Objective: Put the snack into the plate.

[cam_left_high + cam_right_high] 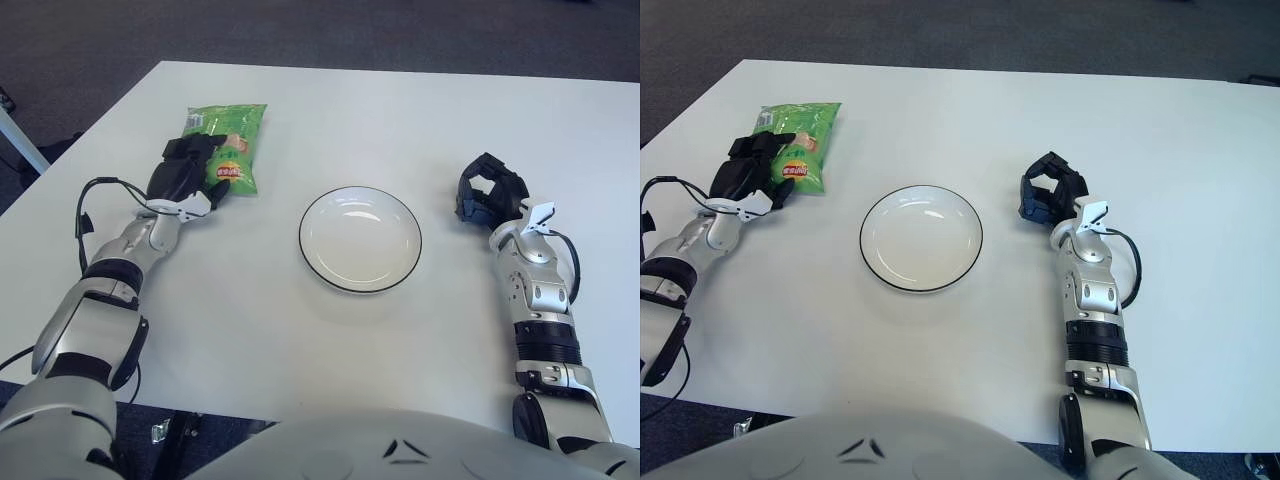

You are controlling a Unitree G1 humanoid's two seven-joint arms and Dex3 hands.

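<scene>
1. the table point(300, 330) is white and takes up most of what i can see, with dark floor around its far edge.
2. the plate point(360, 239) sits near the middle of the table, white with a dark rim, and there is nothing in it.
3. the snack point(228, 146) is a green bag off to the robot's left of the plate, well apart from it. it is not lifted clear of the table but sliding on it.
4. the left hand point(187, 172) is on the near end of the bag, its dark fingers still open against the packet's left side, so i wouldn't call that a firm hold.
5. the right hand point(487, 194) shows on the other side of the plate, out to the right, fingers curled in with nothing between them; it looks idle.
6. as i read it, the pick-up part is not done: the bag is still on the table, being pushed toward the plate by the open left hand. what is left is the main bit: carrying the snack across the gap to the plate, setting it down inside the rim, and letting go. i'd put the job at roughly the early middle, with nothing yet delivered.
</scene>
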